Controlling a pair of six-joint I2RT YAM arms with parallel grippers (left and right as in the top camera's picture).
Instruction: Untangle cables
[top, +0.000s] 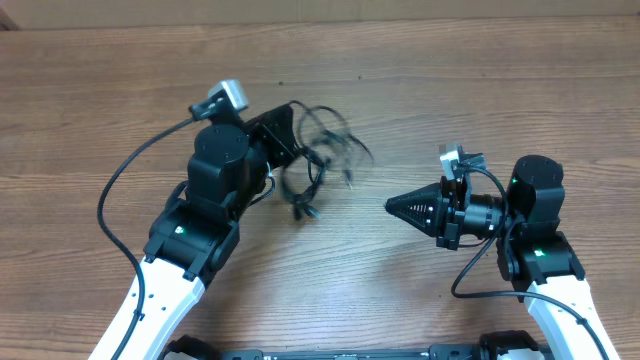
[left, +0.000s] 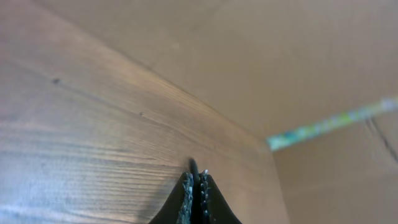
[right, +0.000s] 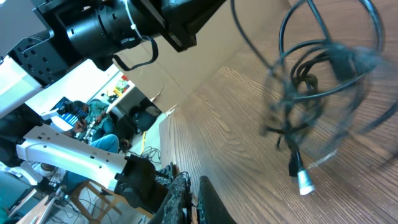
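Observation:
The cables are a knotted bundle of thin black cords hanging from my left gripper above the table's middle, partly blurred. In the left wrist view my left gripper is shut on one black cord that sticks out past the fingertips. My right gripper is shut and empty, pointing left, to the right of the bundle and apart from it. In the right wrist view the bundle hangs ahead of the right gripper, with a silvery plug dangling at its lowest end.
The wooden table spreads all round. A brown cardboard wall stands along the far edge. Thick black wires run along both arms.

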